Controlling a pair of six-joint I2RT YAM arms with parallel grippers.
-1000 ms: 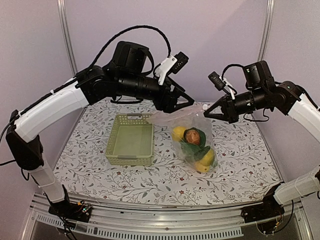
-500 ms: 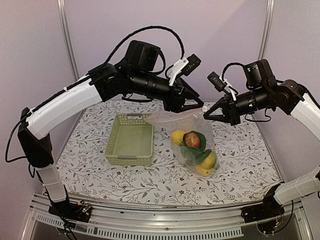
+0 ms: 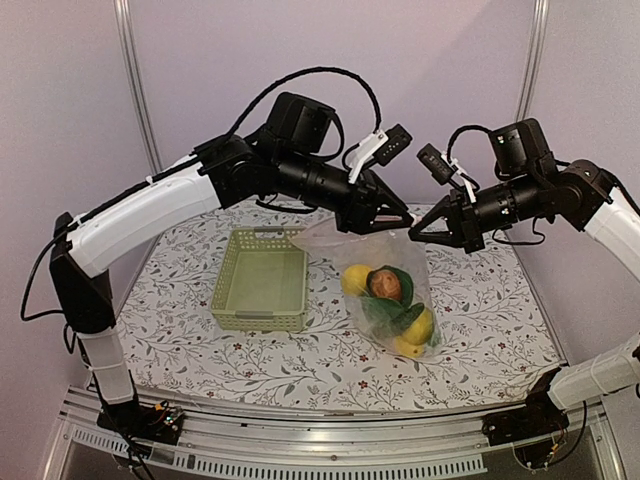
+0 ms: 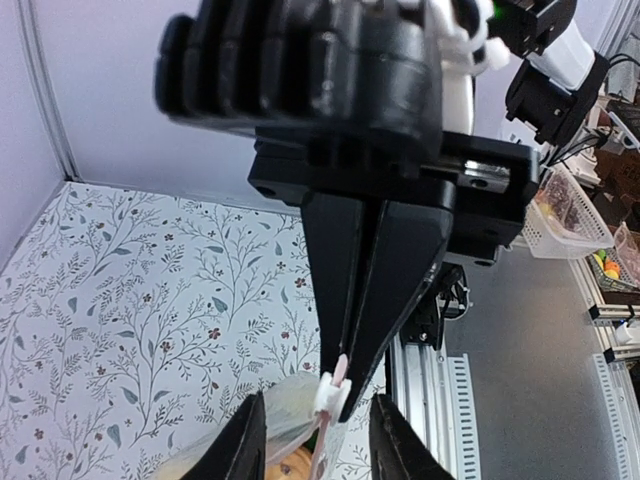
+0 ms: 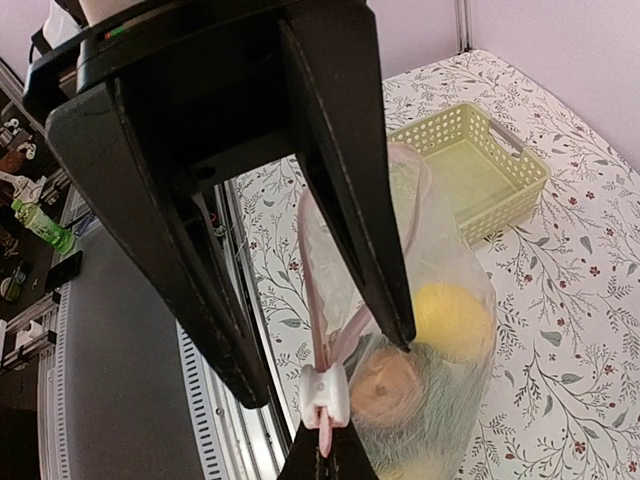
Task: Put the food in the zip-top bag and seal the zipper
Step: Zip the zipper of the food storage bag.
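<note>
Pale green lattice plastic basket (image 3: 260, 278), with no food in it, sits left of the floral table's (image 3: 480, 320) centre. Large clear crinkly zip-top bag (image 3: 330, 240) hangs mouth-up at centre, the toy fruit and vegetables (image 3: 388, 292) pooled low towards the near edge. Left gripper (image 3: 403, 221), jaws narrowed but parted, straddles the white slider (image 5: 325, 392) on the pinkish-red zipper strip (image 5: 312, 270). Right gripper (image 3: 414, 233), clamped on the strip's end, holds it taut, presumably for sealing.

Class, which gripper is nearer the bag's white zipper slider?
Right. The right gripper pinches the pink zipper just beside the slider; the left gripper has its open fingers straddling it, clear on both sides.
</note>
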